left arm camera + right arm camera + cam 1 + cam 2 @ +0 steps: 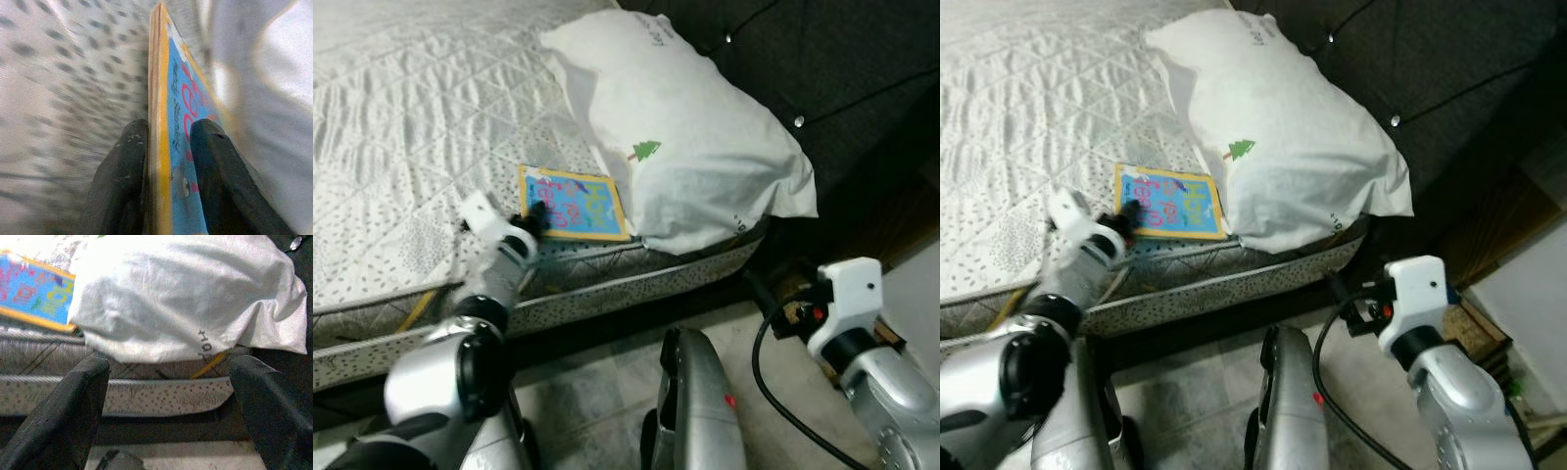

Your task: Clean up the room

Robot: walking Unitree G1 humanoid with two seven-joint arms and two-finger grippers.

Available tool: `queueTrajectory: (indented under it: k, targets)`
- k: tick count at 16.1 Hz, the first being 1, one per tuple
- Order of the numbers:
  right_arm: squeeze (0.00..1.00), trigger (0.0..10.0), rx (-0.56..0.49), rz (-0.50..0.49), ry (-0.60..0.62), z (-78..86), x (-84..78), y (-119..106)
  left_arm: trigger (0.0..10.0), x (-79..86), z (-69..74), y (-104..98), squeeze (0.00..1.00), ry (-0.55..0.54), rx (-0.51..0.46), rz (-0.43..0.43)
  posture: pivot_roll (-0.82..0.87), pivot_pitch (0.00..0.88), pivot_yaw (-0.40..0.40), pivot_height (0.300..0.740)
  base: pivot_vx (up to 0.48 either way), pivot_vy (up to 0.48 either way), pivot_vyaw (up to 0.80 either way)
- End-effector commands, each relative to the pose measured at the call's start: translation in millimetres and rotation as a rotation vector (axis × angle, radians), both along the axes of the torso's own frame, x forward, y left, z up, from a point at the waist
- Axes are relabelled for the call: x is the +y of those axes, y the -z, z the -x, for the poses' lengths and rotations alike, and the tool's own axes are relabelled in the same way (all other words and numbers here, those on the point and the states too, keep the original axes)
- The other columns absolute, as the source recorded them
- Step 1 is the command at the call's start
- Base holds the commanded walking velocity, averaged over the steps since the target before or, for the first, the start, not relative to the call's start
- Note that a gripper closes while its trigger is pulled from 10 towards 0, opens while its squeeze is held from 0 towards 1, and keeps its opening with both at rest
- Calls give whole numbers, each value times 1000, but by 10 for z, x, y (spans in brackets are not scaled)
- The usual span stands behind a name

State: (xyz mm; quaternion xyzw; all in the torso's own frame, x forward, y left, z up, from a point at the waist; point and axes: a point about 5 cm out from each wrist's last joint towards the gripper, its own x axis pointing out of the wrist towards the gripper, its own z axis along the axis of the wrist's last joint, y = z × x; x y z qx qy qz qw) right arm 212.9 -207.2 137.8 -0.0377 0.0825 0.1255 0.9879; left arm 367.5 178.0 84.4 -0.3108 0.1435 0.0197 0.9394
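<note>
1. The book [576, 204], blue with a yellow border and pink and green lettering, is held with its left side raised off the mattress [401, 127] near its front edge, just beside the pillow [680, 147].
2. The pillow, white with a small green tree printed on it, rests against the dark headboard [822, 69]; its lower corner overlaps the book's far edge.
3. The left gripper [534, 214] reaches over the mattress edge to the book's near-left side. In the left wrist view its two black fingers [122, 181] are pinched on the book [168, 147], one on each face, with the yellow edge running between them.
4. The book's blue cover faces the pillow side in that wrist view; the dotted mattress fabric lies on the other side.
5. The right gripper [166, 391] hangs well apart from the book, in the air by the bed's side, higher than the mattress top. Its fingers [68, 411] are spread wide, holding nothing.
6. Between those spread fingers the right wrist view looks at the pillow [186, 298], the mattress side [161, 391] and a corner of the book [34, 289].
7. A black cable [773, 382] curves along the right arm [871, 362].
</note>
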Motion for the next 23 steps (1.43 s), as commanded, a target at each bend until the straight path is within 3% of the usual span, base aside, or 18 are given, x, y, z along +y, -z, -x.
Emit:
queueTrajectory:
  k: [1, 3, 5, 9, 13, 14, 15, 16, 20, 23]
  targets:
    - [0, 10000, -7, 7, -2, -29, 10, 9, 10000, -59, -16, 3, 1000, 28, 46, -57, -225, 36, -124, 497, 0, 0, 0]
    - [0, 10000, -14, -1, -3, -82, 32, 21, 10000, -6, -25, -11, 1000, 34, 72, -122, -213, 23, -119, 497, 0, 0, 0]
    - [0, 10000, -32, -15, -7, -176, 83, 46, 10000, 39, -9, 23, 1000, 79, 149, -241, -192, 0, -101, 497, 0, 0, 0]
    - [0, 10000, -61, -41, 14, -266, 125, 77, 10000, -103, -40, -10, 1000, 180, 167, -263, -160, 0, -73, 497, 0, 0, 0]
    - [0, 10000, -90, -54, 24, -330, 152, 71, 10000, -168, 61, 162, 1000, 238, 241, -309, -156, 0, -59, 497, 0, 0, 0]
    - [0, 10000, -96, -53, 32, -338, 133, 65, 10000, -202, 80, 194, 835, 249, 251, -311, -157, 0, -54, 497, 0, 0, 0]
    - [0, 10000, -98, -52, 38, -344, 123, 62, 10000, -228, 94, 216, 118, 259, 258, -310, -157, 0, -52, 497, 0, 0, 0]
    - [0, 10000, -106, -53, 47, -357, 113, 57, 10000, -275, 107, 238, 0, 275, 263, -312, -160, 0, -49, 497, 0, 0, 0]
    - [0, 10000, -114, -52, 52, -371, 119, 62, 10000, -352, 130, 273, 0, 305, 269, -312, -161, 0, -49, 497, 0, 0, 0]
    - [0, 10000, -123, -49, 54, -393, 121, 60, 10000, -525, 135, 276, 0, 355, 261, -308, -163, 0, -50, 497, 0, 0, 0]
